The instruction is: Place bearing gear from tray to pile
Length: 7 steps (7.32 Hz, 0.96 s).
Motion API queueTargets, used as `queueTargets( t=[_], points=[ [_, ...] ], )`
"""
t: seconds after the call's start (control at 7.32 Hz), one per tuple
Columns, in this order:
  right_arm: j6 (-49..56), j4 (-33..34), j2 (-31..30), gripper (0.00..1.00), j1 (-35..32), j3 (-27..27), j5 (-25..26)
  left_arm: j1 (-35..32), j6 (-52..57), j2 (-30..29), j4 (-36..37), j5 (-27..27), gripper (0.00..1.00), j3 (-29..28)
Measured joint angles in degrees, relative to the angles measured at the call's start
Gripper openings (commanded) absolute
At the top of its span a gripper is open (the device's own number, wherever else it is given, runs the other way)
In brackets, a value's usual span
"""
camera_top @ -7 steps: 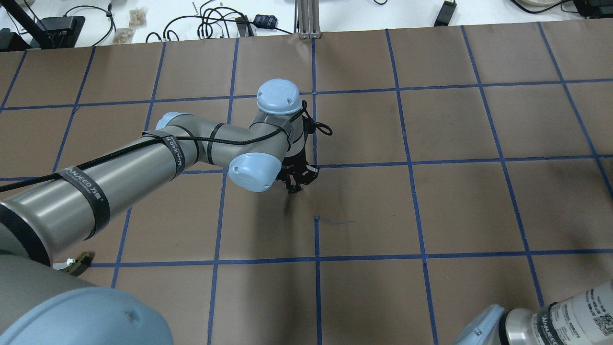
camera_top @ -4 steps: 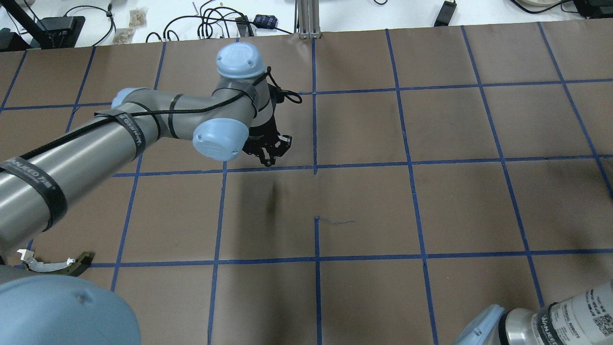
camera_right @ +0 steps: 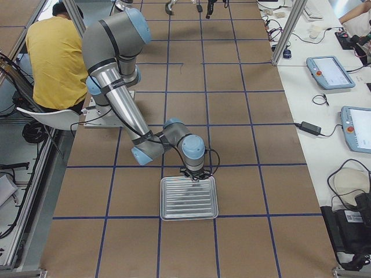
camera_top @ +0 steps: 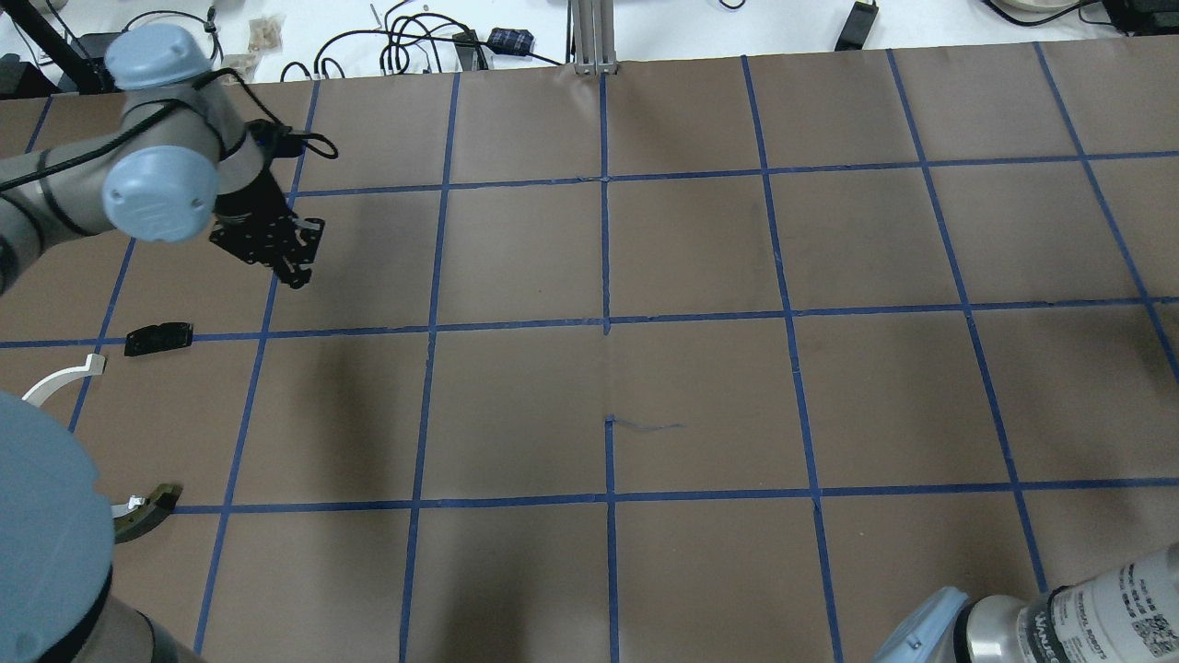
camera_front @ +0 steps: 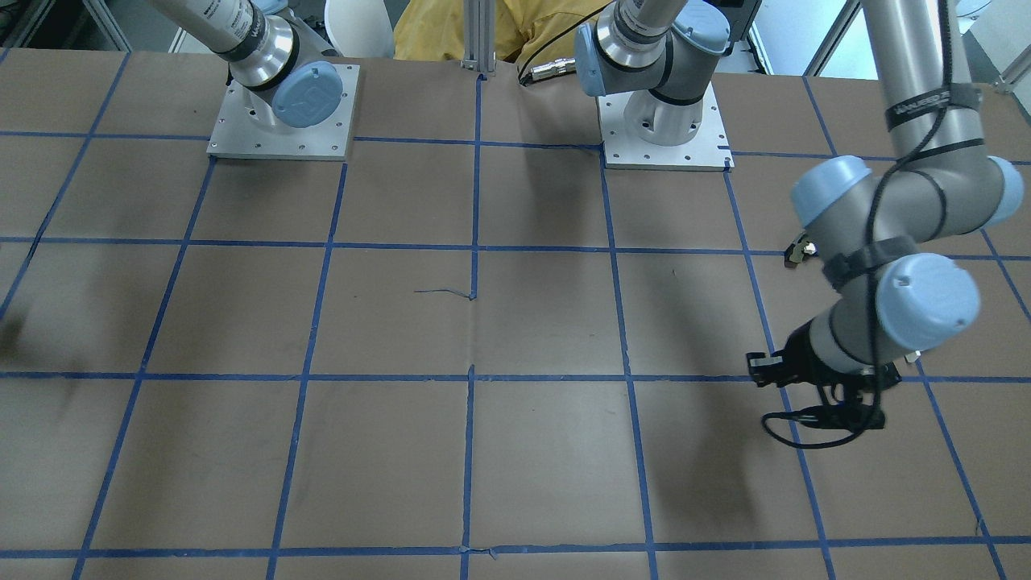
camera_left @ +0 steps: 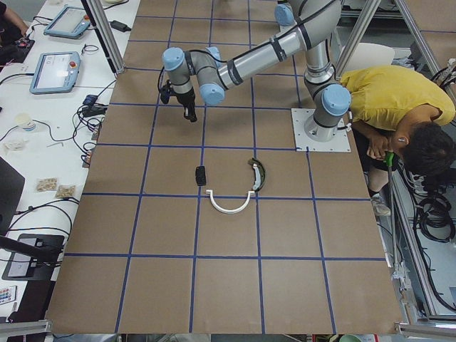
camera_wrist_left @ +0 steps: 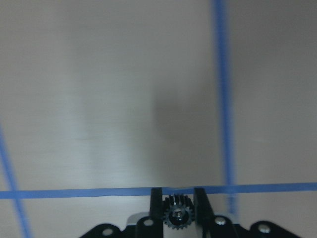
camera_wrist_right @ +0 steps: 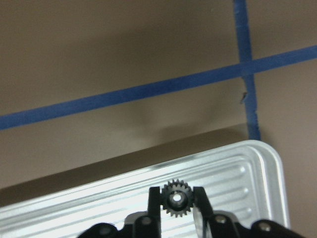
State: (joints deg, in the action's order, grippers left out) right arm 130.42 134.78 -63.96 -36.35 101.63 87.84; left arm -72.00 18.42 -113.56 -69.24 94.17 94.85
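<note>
My left gripper point(camera_top: 295, 276) is shut on a small black bearing gear point(camera_wrist_left: 178, 216) and hangs over bare paper, just to the right of the pile. The pile lies at the table's left: a black plate point(camera_top: 158, 338), a white curved strip point(camera_top: 60, 379) and an olive-and-white arc point(camera_top: 147, 511). My right gripper point(camera_wrist_right: 177, 191) is shut on a second black gear point(camera_wrist_right: 177, 198) just above the ribbed metal tray point(camera_wrist_right: 99, 203). The tray point(camera_right: 174, 211) shows in the right exterior view under the right gripper point(camera_right: 196, 175).
The table is brown paper with a blue tape grid. Cables and boxes lie beyond the far edge point(camera_top: 414, 46). Both arm bases point(camera_front: 282, 113) stand at the robot's side. A person in yellow point(camera_left: 399, 100) sits by the left base.
My left arm has swung from the table's middle to the left and farther away, with the gear still held. The black plate and white strip have come into view.
</note>
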Motion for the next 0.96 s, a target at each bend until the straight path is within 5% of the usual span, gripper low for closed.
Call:
queueTargets(
  t=[0.41, 0.96],
  points=[
    [-26.60, -3.34, -9.61, 0.01, -10.96, 4.51, 0.13, 13.97, 13.86, 0.43, -1.06, 1.19, 0.00, 2.11],
    [-86.28, -4.25, -18.44, 0.00, -39.72, 13.25, 1.69, 23.10, 22.43, -1.41, -0.43, 3.30, 0.00, 3.98]
  ],
)
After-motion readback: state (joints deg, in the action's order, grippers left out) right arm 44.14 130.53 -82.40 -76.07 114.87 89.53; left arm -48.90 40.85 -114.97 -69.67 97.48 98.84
